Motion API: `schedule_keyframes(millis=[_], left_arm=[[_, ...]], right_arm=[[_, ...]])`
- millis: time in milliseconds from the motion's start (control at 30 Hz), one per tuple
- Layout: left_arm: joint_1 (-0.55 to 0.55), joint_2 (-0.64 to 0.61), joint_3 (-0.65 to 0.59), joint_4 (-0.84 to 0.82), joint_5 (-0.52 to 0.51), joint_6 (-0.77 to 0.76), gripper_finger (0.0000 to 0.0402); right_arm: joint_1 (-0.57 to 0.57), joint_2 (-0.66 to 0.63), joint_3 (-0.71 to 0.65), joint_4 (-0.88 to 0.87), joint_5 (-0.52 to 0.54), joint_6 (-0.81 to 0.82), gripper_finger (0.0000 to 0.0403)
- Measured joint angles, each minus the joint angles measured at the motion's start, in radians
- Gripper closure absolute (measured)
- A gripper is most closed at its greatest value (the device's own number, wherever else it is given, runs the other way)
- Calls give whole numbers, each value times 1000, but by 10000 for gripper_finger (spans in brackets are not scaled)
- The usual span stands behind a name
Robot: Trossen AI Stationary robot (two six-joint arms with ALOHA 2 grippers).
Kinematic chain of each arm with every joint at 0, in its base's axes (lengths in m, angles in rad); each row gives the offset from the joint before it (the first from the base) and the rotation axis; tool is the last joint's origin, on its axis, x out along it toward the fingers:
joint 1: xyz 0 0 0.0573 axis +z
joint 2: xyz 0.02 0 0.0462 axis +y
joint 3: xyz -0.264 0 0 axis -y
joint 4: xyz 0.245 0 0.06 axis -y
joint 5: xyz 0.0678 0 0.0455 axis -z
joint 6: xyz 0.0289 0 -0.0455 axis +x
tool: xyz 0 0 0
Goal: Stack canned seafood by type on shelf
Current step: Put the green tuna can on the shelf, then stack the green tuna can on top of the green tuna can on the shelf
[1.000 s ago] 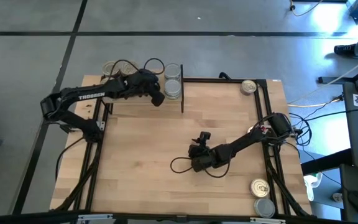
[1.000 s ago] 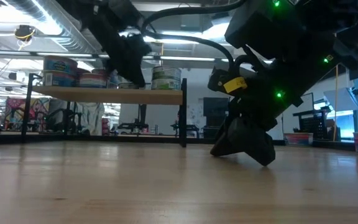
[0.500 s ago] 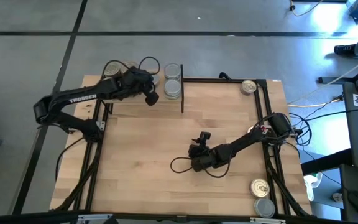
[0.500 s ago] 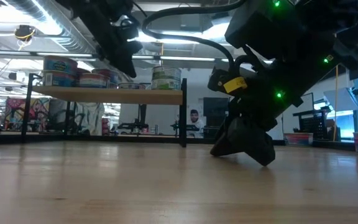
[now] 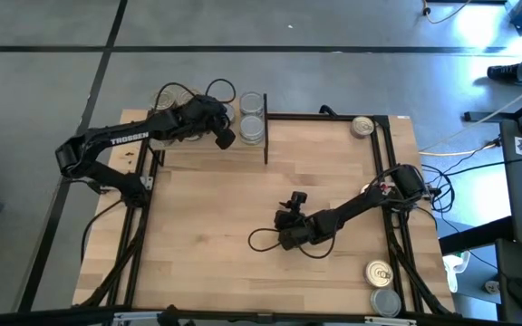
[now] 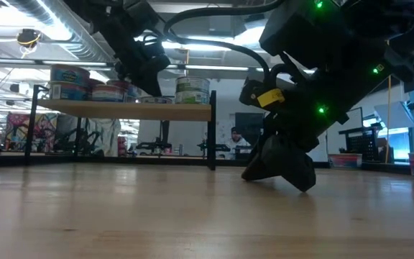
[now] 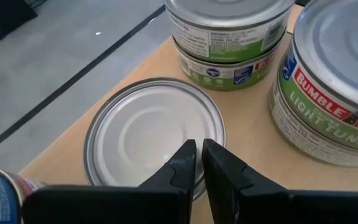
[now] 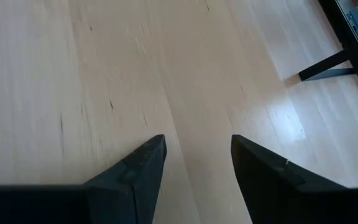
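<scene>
Left jaws above silver tin [image 7: 151, 134]

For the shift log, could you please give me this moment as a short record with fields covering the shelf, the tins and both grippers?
shelf: low light-wood plank shelf with black posts, at the table's far left corner
tins on shelf: short round metal tins, including a two-high green-label stack, a Bumble Bee light tuna tin and a single silver-topped tin
tins off shelf: one at the far right corner, two at the near right
left gripper: shut, empty, above the silver-topped tin
right gripper: open, empty, low at mid-table
</scene>
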Motion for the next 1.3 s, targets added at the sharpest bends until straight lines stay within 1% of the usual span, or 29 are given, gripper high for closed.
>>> schedule_keyframes(millis=[367,833,1100,1300], left_arm=[[24,10,-6,79,13,11,373],[70,41,-4,129,8,24,373],[28,-10,-10,128,10,26,373],[-29,-100,-10,129,8,23,373]], right_arm=[[0,0,0,1,0,0,214],[0,0,0,5,0,0,214],[0,0,0,6,0,0,214],[0,0,0,6,0,-1,214]])
